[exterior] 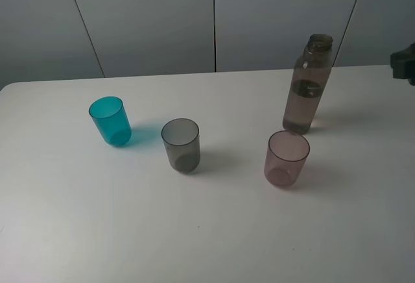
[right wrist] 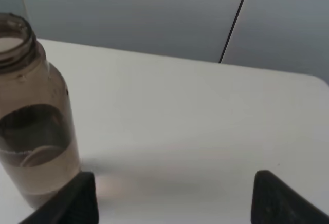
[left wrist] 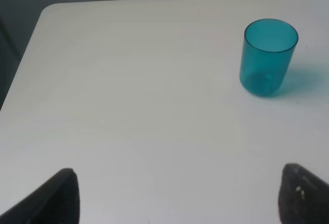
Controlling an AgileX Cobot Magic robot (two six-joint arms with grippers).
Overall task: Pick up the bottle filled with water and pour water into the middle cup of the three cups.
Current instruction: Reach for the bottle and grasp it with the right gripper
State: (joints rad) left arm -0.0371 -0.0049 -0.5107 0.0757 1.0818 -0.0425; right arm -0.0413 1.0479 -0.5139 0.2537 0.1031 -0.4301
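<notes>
The bottle [exterior: 307, 88] stands upright and uncapped at the back right of the table, part full of water; the right wrist view shows the bottle [right wrist: 33, 121] close by. The three cups stand in a row: teal cup [exterior: 110, 120], smoky-grey middle cup [exterior: 181, 144], pinkish-mauve cup [exterior: 286, 158]. My right gripper [right wrist: 175, 175] is open with nothing between its fingers, and the bottle stands just outside one finger [right wrist: 77, 201]. A dark part of that arm [exterior: 405, 64] shows at the right edge. My left gripper [left wrist: 178, 170] is open over bare table, short of the teal cup [left wrist: 268, 57].
The white table [exterior: 214, 231] has a rounded back left corner [left wrist: 49, 11] and a back edge close behind the bottle. Grey wall panels [exterior: 214, 17] rise behind it.
</notes>
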